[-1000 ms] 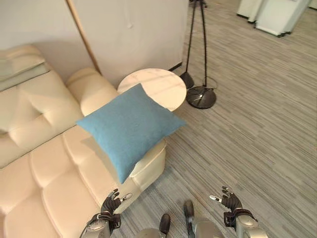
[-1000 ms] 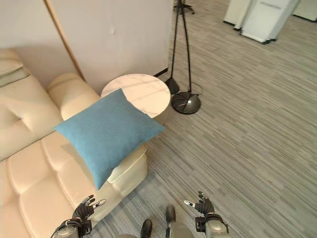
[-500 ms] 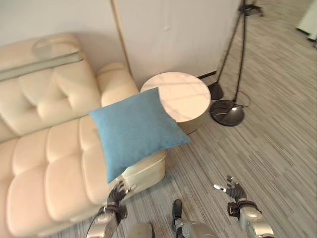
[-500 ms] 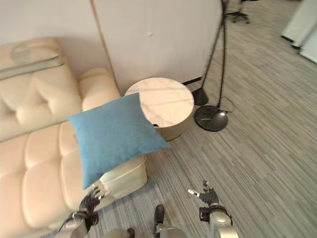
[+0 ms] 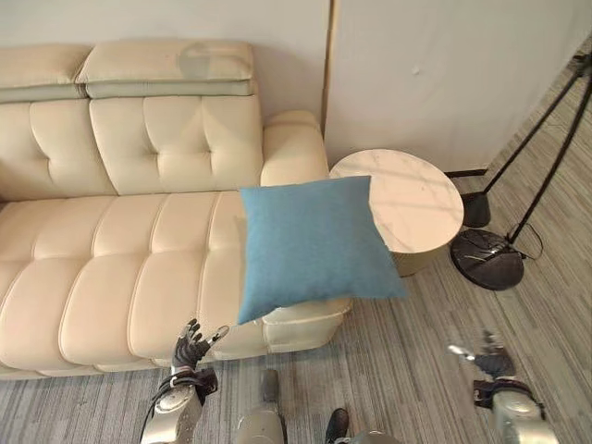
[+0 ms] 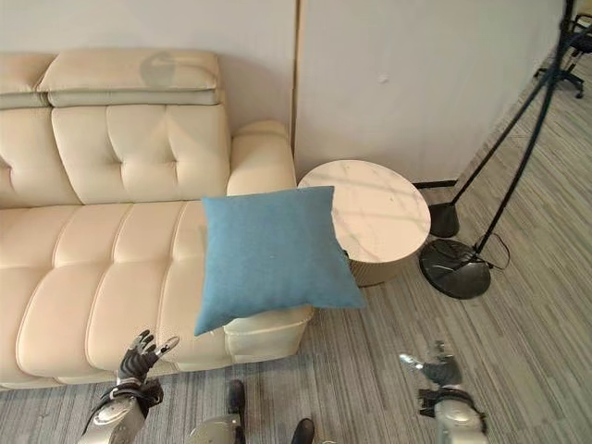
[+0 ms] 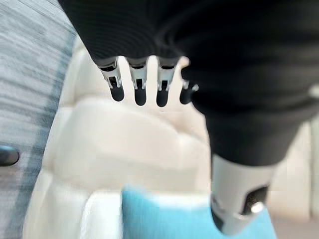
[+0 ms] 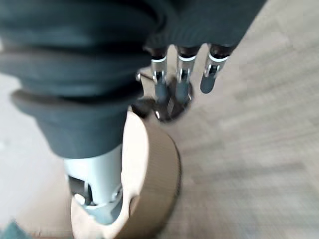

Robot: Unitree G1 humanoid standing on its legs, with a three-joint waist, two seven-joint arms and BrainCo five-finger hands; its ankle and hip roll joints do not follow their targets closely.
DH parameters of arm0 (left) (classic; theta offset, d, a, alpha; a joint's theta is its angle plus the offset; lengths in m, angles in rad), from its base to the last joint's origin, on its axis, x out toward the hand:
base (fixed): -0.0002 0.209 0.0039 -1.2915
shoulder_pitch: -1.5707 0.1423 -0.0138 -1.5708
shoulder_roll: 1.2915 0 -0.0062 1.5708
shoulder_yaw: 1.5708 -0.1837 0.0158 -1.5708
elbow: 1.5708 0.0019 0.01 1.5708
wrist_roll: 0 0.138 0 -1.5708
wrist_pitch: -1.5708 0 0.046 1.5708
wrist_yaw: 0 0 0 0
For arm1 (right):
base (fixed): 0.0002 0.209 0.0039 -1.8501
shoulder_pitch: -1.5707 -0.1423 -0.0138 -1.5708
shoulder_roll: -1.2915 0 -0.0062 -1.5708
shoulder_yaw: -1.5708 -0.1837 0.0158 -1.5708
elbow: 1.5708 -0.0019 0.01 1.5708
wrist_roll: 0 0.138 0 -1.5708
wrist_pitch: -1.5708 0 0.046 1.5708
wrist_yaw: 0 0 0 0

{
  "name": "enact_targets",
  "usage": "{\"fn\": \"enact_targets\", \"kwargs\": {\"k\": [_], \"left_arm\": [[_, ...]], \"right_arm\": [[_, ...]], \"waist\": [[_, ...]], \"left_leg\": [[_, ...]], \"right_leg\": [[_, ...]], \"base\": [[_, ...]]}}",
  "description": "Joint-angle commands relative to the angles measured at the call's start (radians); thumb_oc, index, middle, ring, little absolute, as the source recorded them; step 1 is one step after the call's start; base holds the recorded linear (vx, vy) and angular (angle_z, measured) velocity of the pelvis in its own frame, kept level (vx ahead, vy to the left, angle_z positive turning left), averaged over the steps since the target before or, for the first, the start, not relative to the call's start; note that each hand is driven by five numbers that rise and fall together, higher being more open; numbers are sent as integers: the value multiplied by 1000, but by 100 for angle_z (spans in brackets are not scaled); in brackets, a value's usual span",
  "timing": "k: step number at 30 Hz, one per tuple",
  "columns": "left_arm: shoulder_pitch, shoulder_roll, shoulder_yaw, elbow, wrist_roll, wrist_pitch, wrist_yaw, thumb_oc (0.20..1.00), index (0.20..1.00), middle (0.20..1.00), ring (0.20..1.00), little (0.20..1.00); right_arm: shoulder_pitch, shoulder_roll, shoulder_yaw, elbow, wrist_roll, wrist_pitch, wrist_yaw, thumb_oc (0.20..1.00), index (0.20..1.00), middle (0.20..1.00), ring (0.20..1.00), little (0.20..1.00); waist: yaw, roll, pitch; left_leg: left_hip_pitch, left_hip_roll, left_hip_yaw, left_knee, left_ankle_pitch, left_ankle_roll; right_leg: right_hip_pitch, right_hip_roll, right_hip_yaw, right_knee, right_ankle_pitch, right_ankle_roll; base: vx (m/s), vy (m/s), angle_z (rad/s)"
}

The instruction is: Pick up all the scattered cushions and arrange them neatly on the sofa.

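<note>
A blue square cushion [image 5: 312, 243] lies tilted on the right end of the cream leather sofa [image 5: 111, 277], overhanging the seat's front edge and the low armrest. It also shows as a blue patch [image 7: 164, 219] past my left hand. My left hand [image 5: 189, 350] hangs low in front of the sofa seat, fingers straight and spread, holding nothing. My right hand [image 5: 488, 356] hovers over the floor at the lower right, fingers relaxed and empty. Both hands are well apart from the cushion.
A round marble-topped side table [image 5: 402, 199] stands right of the sofa's armrest, against the wall. A black stand with a round base [image 5: 487, 259] and slanted poles sits on the striped grey carpet to its right.
The camera has swung to the left, so the whole sofa now faces me and the stand sits at the right edge. The cushion still rests on the sofa end. Both hands stay low and empty.
</note>
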Motion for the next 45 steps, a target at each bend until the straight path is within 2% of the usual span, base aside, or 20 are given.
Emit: {"fn": "enact_targets", "kwargs": {"k": [1, 2, 3, 5, 8, 9, 10, 11, 13, 16, 20, 24, 29, 30, 31, 34, 40, 45], "left_arm": [[-36, 82, 28, -40, 56, -63, 43, 1000, 1000, 1000, 1000, 1000], [-72, 105, 22, -7, 51, -71, 59, 1000, 1000, 1000, 1000, 1000], [-74, 106, 22, -6, 50, -72, 59, 1000, 1000, 1000, 1000, 1000], [-119, 114, 0, 29, 28, -78, 57, 1000, 1000, 1000, 1000, 1000], [-166, 116, -41, 44, -6, -76, 36, 1000, 1000, 1000, 1000, 1000], [-167, 116, -41, 44, -7, -76, 36, 1000, 1000, 1000, 1000, 1000], [-193, 116, -63, 64, -25, -71, 25, 1000, 1000, 1000, 1000, 1000], [-212, 113, -73, 73, -29, -74, 17, 1000, 1000, 1000, 1000, 1000], [-215, 100, -92, 82, -39, -60, -7, 1000, 1000, 1000, 1000, 1000], [-213, 80, -127, 85, -36, -37, -36, 1000, 1000, 1000, 1000, 1000], [-221, 62, -161, 106, -18, -16, -53, 1000, 1000, 1000, 1000, 1000], [-280, 36, -224, 173, 27, 6, -70, 1000, 1000, 1000, 1000, 1000], [-407, -15, -308, 282, 6, 10, -56, 1000, 1000, 1000, 1000, 1000], [-408, -15, -308, 282, 6, 10, -56, 1000, 1000, 1000, 1000, 1000], [-469, -31, -343, 324, -17, 5, -46, 1000, 1000, 1000, 1000, 1000], [-553, -57, -387, 381, -50, -2, -35, 1000, 1000, 1000, 1000, 1000], [-623, -99, -438, 371, -130, -26, -24, 1000, 1000, 1000, 1000, 1000], [-612, -147, -455, 322, -242, -41, -43, 1000, 1000, 1000, 1000, 1000]], "right_arm": [[-39, -46, -12, -50, -31, -27, -28, 1000, 1000, 1000, 1000, 1000], [-56, -51, -7, -44, -21, -30, -37, 1000, 1000, 1000, 1000, 1000], [-58, -51, -7, -43, -21, -31, -37, 1000, 1000, 1000, 1000, 1000], [-82, -52, 10, -33, -10, -36, -39, 1000, 1000, 1000, 1000, 1000], [-111, -60, 42, -37, -1, -32, -35, 1000, 1000, 1000, 1000, 1000], [-111, -60, 41, -37, -1, -32, -35, 1000, 1000, 1000, 1000, 1000], [-128, -57, 71, -47, -3, -26, -34, 1000, 1000, 1000, 1000, 1000], [-130, -51, 84, -52, -6, -24, -34, 1000, 1000, 1000, 1000, 1000], [-136, -42, 107, -73, -14, -13, -26, 1000, 1000, 1000, 1000, 1000], [-145, -18, 152, -147, -23, -5, -9, 1000, 1000, 1000, 1000, 1000], [-139, 28, 194, -218, -4, -3, 15, 1000, 1000, 1000, 1000, 1000], [-159, 100, 288, -270, 62, -18, 53, 1000, 1000, 1000, 1000, 1000], [-262, 170, 438, -261, 100, -21, 59, 1000, 1000, 1000, 1000, 1000], [-262, 170, 438, -260, 100, -21, 59, 1000, 1000, 1000, 1000, 1000], [-322, 200, 492, -237, 129, -27, 51, 1000, 1000, 1000, 1000, 1000], [-404, 247, 560, -174, 184, -40, 36, 1000, 1000, 1000, 1000, 1000], [-496, 308, 631, -83, 304, -67, 37, 1000, 1000, 1000, 1000, 1000], [-506, 333, 633, -64, 390, -92, 50, 1000, 1000, 1000, 1000, 1000]], "waist": [[-2, -59, 5], [-17, -55, 20], [-16, -56, 20], [-27, -52, 23], [-53, -43, 27], [-53, -41, 26], [-67, -47, 28], [-74, -55, 23], [-79, -64, 5], [-84, -58, -27], [-95, -50, -31], [-106, -45, -17], [-110, -51, 52], [-110, -51, 52], [-109, -53, 84], [-104, -54, 120], [-88, -49, 183], [-76, -41, 222]], "left_leg": [[25, -58, -18, -17, -67, -5], [48, -54, -28, -32, -76, 4], [48, -55, -27, -33, -75, 4], [80, -58, -42, -55, -81, 2], [105, -64, -66, -62, -89, -9], [102, -62, -66, -62, -87, -10], [115, -71, -76, -63, -96, -13], [117, -77, -84, -62, -101, -16], [129, -84, -78, -65, -109, -16], [146, -76, -58, -74, -122, -20], [153, -69, -52, -74, -129, -22], [143, -63, -43, -74, -129, -25], [85, -51, -27, -74, -109, -27], [85, -51, -27, -74, -109, -27], [42, -46, -25, -69, -96, -29], [-11, -42, -19, -61, -79, -32], [-70, -42, -30, -59, -52, -41], [-104, -45, -42, -64, -35, -46]], "right_leg": [[37, -125, 52, 177, 46, 118], [-31, -133, 87, 307, 73, 124], [-34, -134, 89, 311, 72, 124], [-72, -106, 138, 322, 49, 110], [-104, -52, 176, 178, 17, 95], [-105, -49, 175, 172, 23, 94], [-109, -27, 205, 43, 50, 100], [-88, -22, 224, -28, 61, 113], [-60, -14, 246, -75, 77, 105], [-19, -15, 240, -137, 94, 102], [-3, -13, 240, -155, 97, 100], [-17, -11, 241, -155, 99, 99], [-87, -11, 251, -142, 112, 94], [-87, -11, 251, -142, 112, 94], [-133, -9, 258, -130, 122, 92], [-187, -7, 256, -115, 135, 90], [-242, -20, 243, -105, 148, 87], [-272, -26, 232, -100, 150, 87]], "base": [[140, 167, 31], [86, 112, 44], [86, 77, 40], [126, 33, 29], [147, -9, 19], [145, -55, 23], [112, -64, 26], [160, -74, 24], [107, -34, 16], [149, -32, -3], [88, -14, -22], [10, -2, -12], [-111, -6, -9], [-204, -8, -11], [-194, -3, -7], [-164, 12, -16], [-56, -2, -3], [-35, -13, 5]]}}
